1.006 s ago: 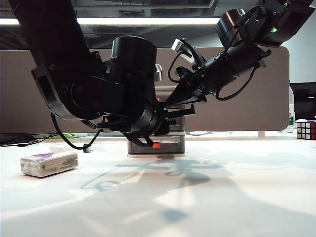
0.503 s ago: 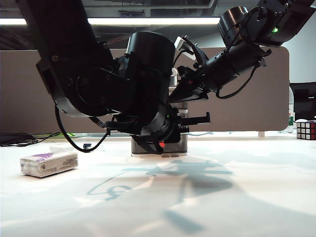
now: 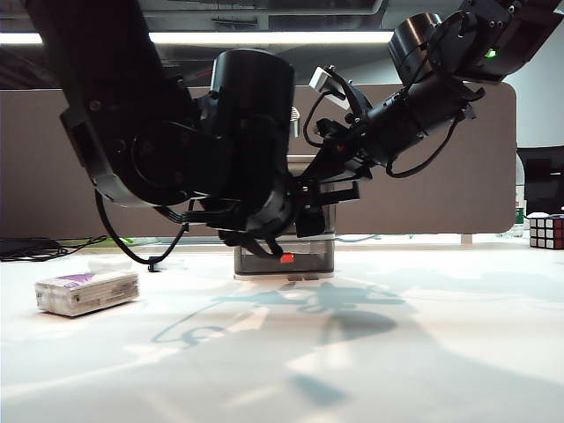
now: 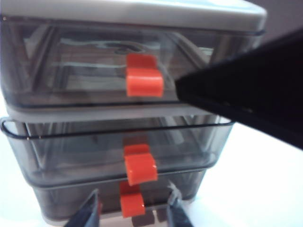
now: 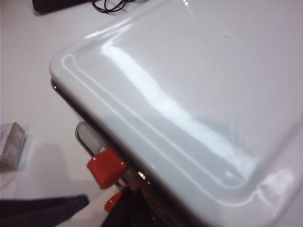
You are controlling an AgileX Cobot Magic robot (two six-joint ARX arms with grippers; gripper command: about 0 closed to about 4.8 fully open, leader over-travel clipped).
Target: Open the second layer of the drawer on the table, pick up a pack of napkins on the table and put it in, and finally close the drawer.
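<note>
The drawer (image 3: 284, 256) stands on the white table (image 3: 423, 335) near its middle, mostly hidden in the exterior view behind the two dark arms. From the left wrist view its three smoky grey tiers are plain: the second layer (image 4: 118, 151) sits pulled out a little way, its front edge standing proud of the white frame above it, with its red-orange tab (image 4: 140, 168) showing. The top tier's tab (image 4: 143, 78) and the bottom tier's tab (image 4: 131, 205) are also in sight.

The left gripper (image 4: 132, 217) hangs just in front of the drawer's lower tiers; its two fingertips (image 4: 87, 215) stand apart on either side of the bottom tab, released and clasping nothing. In the exterior view this arm fills the left and middle of the scene.

The right gripper (image 3: 322, 196) reaches in from the upper right and sits at the top of the drawer unit. The right wrist view shows only the unit's glossy white lid (image 5: 189, 109) and a red-orange tab (image 5: 106, 168) below its edge; whether these jaws are parted or closed cannot be told.

The pack of napkins (image 3: 86, 292) lies flat on the table well to the left of the drawer, purple patch up, untouched
</note>
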